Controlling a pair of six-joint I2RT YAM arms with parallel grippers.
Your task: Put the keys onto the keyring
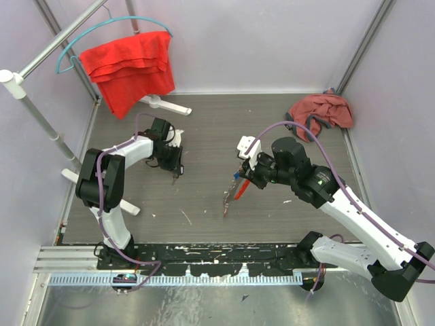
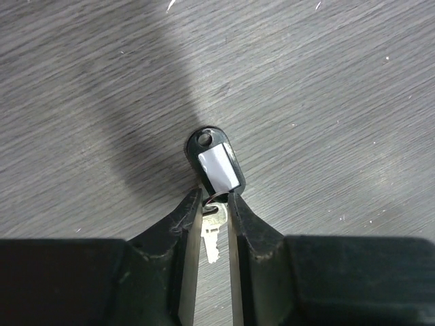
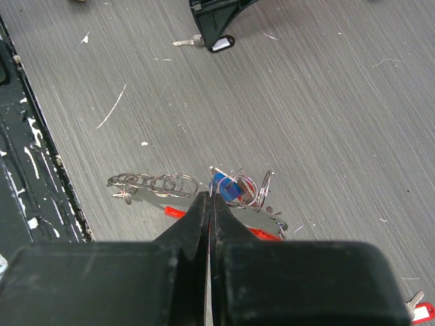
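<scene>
Left gripper: jaws narrow, closing on a silver key with a black tag, lower middle of its wrist view.
Right gripper: almost closed on the keyring, frame centre.
Blue key: touching the fingertips.

No text, number or brand can be read anywhere; the white label on the black key tag, just beyond the tips of the left gripper, shows no legible writing.
</scene>
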